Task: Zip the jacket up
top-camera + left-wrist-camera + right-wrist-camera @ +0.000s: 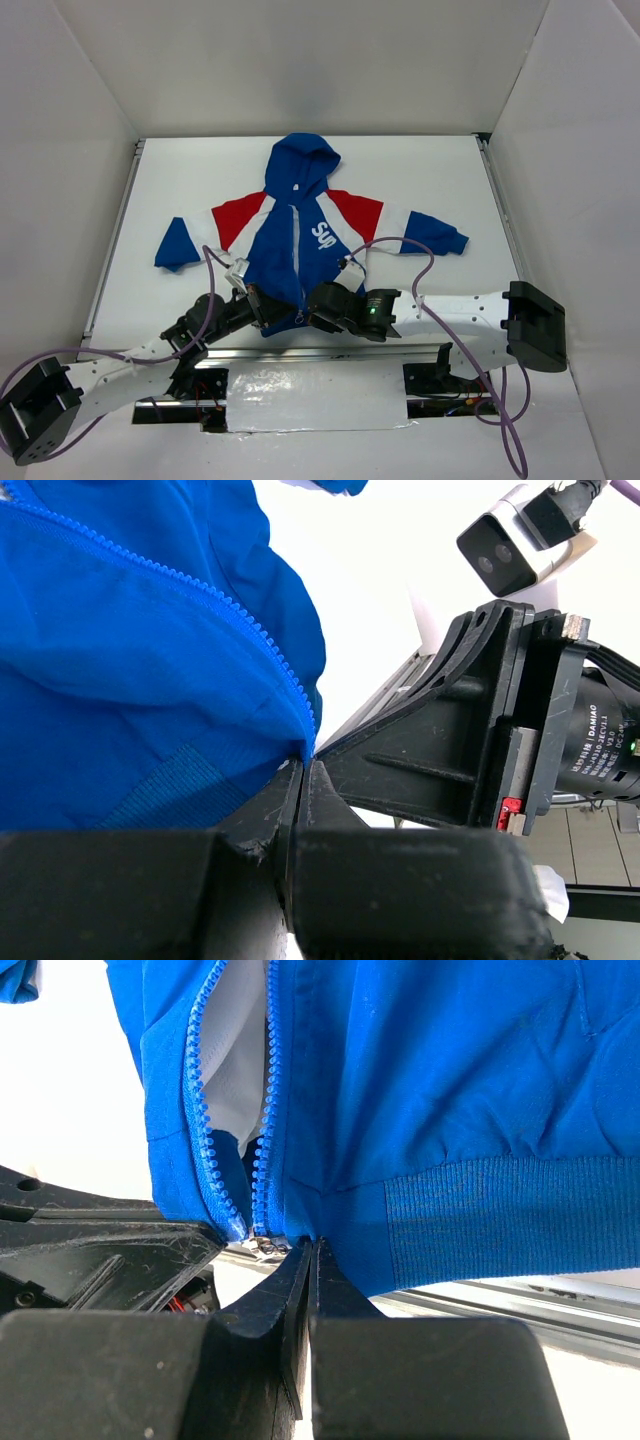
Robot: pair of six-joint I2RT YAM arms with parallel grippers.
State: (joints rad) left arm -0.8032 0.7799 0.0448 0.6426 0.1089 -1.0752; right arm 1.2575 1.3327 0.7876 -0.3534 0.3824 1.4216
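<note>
1. Surface (430, 180): white. It carries the jacket (283, 262), which lies flat and front up, with the hood toward the far edge and the hem at the near edge.
2. Left claw (268, 312): closed, pinching the jacket's hem corner on its own side of the front opening. In the left wrist view the fabric point runs straight into the shut tips.
3. Right claw (318, 303): closed, pinching the ribbed hem just beside the opening on the other side. The two claws sit near each other.
4. Zipper (270, 1110): the tooth rows stand apart at the lower end, with white lining (232, 1070) showing between them. A small metal part at the bottom is probably the slider (262, 1247), but it is too small to confirm.
5. Judgement: the step in hand appears to be seating the zipper's bottom ends. Hold both hem corners level and taut with the rows parallel and the lining clear of the teeth. One claw should anchor the hem while the other takes the pull.
6. Writing: white "Sup" lettering (322, 236) on the chest, and "DAMIAO" on a motor housing (600, 755). The smaller print is unreadable.
</note>
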